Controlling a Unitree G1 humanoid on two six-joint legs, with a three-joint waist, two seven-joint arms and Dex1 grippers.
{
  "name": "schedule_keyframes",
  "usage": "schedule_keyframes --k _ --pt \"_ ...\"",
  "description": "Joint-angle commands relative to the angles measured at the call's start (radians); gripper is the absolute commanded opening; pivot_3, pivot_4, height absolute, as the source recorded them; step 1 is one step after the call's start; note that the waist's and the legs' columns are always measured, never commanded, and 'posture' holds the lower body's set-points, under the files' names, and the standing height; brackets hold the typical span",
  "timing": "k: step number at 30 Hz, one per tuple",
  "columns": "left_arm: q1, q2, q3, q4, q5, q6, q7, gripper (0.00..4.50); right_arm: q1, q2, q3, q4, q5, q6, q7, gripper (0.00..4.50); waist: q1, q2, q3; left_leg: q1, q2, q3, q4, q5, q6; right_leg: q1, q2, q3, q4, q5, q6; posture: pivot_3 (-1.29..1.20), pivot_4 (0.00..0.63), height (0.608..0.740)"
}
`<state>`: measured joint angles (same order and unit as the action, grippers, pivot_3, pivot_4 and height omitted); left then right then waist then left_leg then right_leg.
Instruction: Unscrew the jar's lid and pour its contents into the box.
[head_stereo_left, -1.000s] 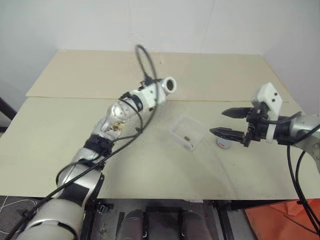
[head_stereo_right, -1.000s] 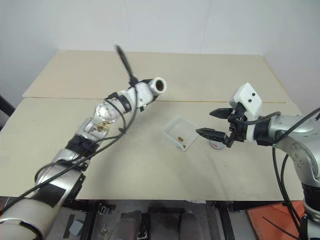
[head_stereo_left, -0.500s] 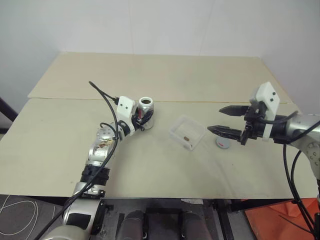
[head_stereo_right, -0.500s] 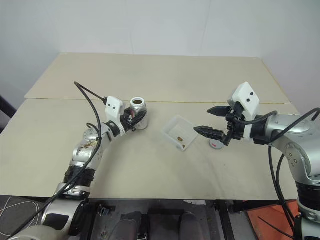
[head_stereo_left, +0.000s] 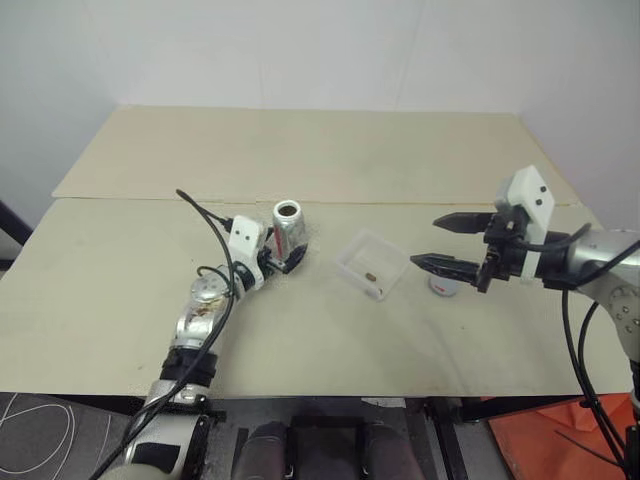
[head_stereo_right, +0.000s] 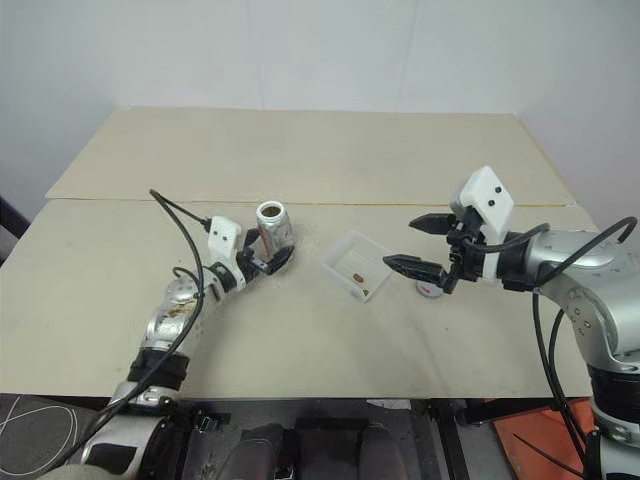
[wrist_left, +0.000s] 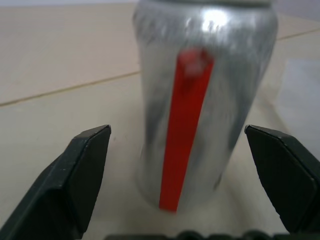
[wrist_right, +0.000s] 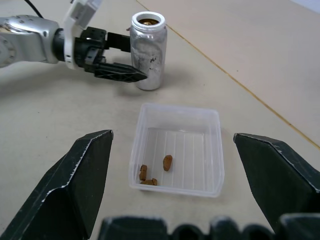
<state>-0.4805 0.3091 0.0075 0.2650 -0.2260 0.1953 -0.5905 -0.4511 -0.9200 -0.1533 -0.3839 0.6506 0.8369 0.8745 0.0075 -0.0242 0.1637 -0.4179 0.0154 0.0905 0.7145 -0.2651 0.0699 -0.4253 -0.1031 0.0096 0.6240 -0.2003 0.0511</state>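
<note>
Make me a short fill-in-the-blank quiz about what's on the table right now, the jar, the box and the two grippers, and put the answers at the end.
1. The jar stands upright on the table with its lid ____.
2. The left gripper has its fingers ____ on either side of the jar.
3. The small brown pieces lie inside the ____.
4. The right gripper hovers open, holding ____.

Answers: off; open; box; nothing
</note>
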Motion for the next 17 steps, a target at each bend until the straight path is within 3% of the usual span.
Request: schedule_keyframes --k 1,4,9,12,17 --pt "0.053 0.140 0.018 -0.210 -0.056 0.063 -0.145 4.48 0.006 -0.010 -0.025 -0.026 0.006 -0.020 0.009 4.50 -0.004 0.000 0.000 0.000 0.000 0.000 0.000 0.000 0.000 0.000 0.000 0.000 0.000 0.000 0.000 0.00 0.150 0.740" --pt "0.125 0.336 0.057 -0.364 -0.102 0.092 -0.302 4.48 0.035 -0.017 -0.030 -0.036 -0.004 -0.034 0.017 4.50 -0.011 0.000 0.000 0.001 0.001 0.000 -0.002 0.000 0.000 0.000 0.000 0.000 0.000 0.000 -0.001 0.00 0.150 0.740" --pt "0.214 0.592 0.287 -0.474 -0.314 0.175 -0.538 4.48 0.063 -0.014 -0.040 -0.035 -0.009 -0.059 0.027 4.50 -0.015 0.001 0.000 0.003 0.001 0.001 -0.003 0.000 -0.001 0.000 -0.002 -0.001 -0.005 -0.001 -0.002 0.00 0.150 0.740" --pt "0.293 0.657 0.402 -0.504 -0.400 0.208 -0.613 4.48 0.065 -0.008 -0.035 -0.034 -0.001 -0.068 0.036 4.50 -0.019 0.001 -0.001 0.004 0.001 0.002 -0.004 0.000 -0.001 0.000 -0.003 -0.002 -0.005 -0.002 -0.003 0.00 0.150 0.740" --pt "0.383 0.669 0.474 -0.581 -0.422 0.254 -0.576 4.48 0.066 -0.010 -0.031 -0.041 0.012 -0.092 0.085 4.50 -0.016 0.001 -0.001 0.005 0.001 0.001 -0.004 0.000 -0.001 0.002 -0.003 -0.002 -0.005 -0.002 -0.003 0.00 0.150 0.740"
